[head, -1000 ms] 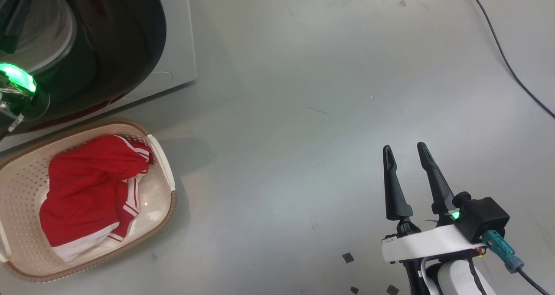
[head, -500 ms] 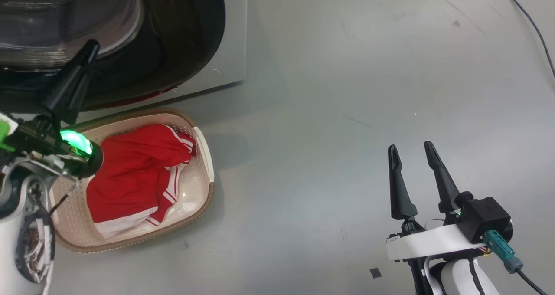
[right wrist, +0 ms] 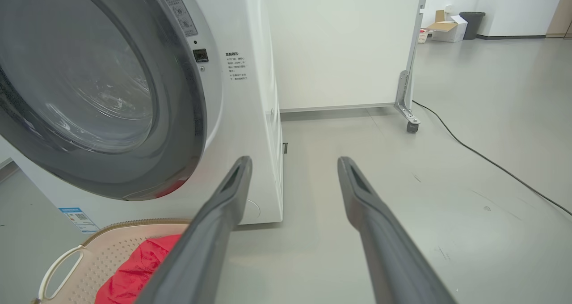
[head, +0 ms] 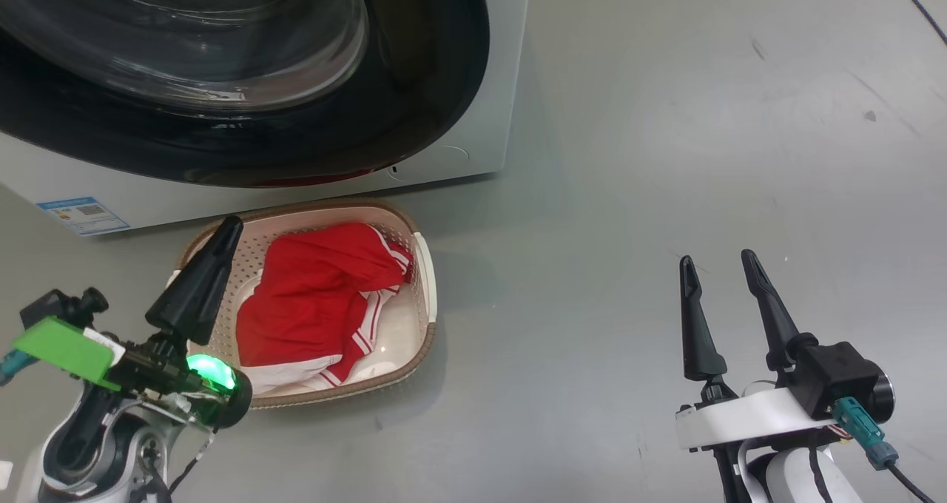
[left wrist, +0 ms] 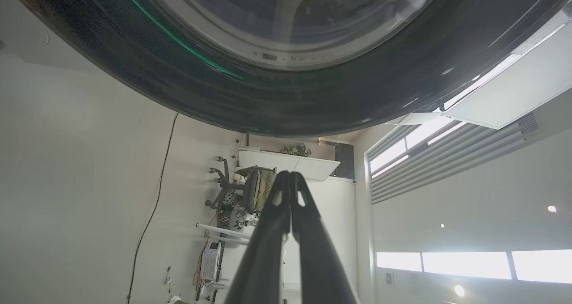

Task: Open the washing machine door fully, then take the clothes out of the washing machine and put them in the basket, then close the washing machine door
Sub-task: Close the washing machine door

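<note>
Washing machine point(head: 507, 59): white front-loader on a grey floor point(head: 666, 155), with a blue label point(head: 80, 215) low on its front. Washing machine door point(head: 429, 103): glossy black rim and clear glass centre, standing ajar. Basket point(head: 427, 296): cream, on the floor just before the machine, below the door. Clothes point(head: 314, 303): red with white stripes, inside the basket. Left claw point(head: 226, 231): 2 fingers pressed together, holding nothing, at the basket's left edge in the head view. Right claw point(head: 716, 260): 2 fingers spread, empty, well apart from the basket.
</note>
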You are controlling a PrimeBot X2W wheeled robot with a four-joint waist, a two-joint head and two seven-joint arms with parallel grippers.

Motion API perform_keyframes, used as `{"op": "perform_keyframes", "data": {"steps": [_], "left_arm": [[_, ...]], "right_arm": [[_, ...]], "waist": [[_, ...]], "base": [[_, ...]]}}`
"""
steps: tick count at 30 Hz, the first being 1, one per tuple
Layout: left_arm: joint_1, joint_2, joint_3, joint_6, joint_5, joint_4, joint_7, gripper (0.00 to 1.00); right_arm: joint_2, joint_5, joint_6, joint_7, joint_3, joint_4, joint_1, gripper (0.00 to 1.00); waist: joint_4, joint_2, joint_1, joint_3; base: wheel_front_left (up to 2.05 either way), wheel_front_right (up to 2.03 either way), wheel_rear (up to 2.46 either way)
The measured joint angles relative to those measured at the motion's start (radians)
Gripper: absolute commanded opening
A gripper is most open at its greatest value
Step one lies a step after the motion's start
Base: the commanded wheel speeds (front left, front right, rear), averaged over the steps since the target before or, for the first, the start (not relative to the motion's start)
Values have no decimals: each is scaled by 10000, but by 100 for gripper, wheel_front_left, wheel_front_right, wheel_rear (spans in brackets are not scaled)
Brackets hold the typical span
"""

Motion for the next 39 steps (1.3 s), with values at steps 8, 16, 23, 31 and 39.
{"op": "perform_keyframes", "data": {"steps": [8, 16, 23, 31, 39], "left_arm": [[1155, -270, 249, -6, 397, -474, -407, 100], [1610, -38, 725, -6, 3367, -1881, -1440, 100], [1811, 2071, 443, -8, 8184, -3321, -3233, 100], [2661, 3266, -234, -35, 12080, -3643, -5273, 100], [3380, 2560, -1129, 1300, 15098, -3206, -6205, 100]], "right_arm": [[-19, -88, 0, 0, -2, 113, 203, 100], [-73, -96, 0, 0, -198, 121, 405, 100], [-245, -267, 0, 0, -334, 109, 476, 100], [-385, -401, 0, 0, -464, 82, 810, 100], [-439, -616, 0, 0, -374, 73, 1288, 100]], "waist": [[625, 0, 0, -511], [1182, 0, 0, -1032], [1611, 0, 0, -1470], [1802, 0, 0, -1872], [1789, 0, 0, -2166]], "base": [[0, 0, 0], [0, 0, 0], [0, 0, 0], [0, 0, 0], [0, 0, 0]]}}
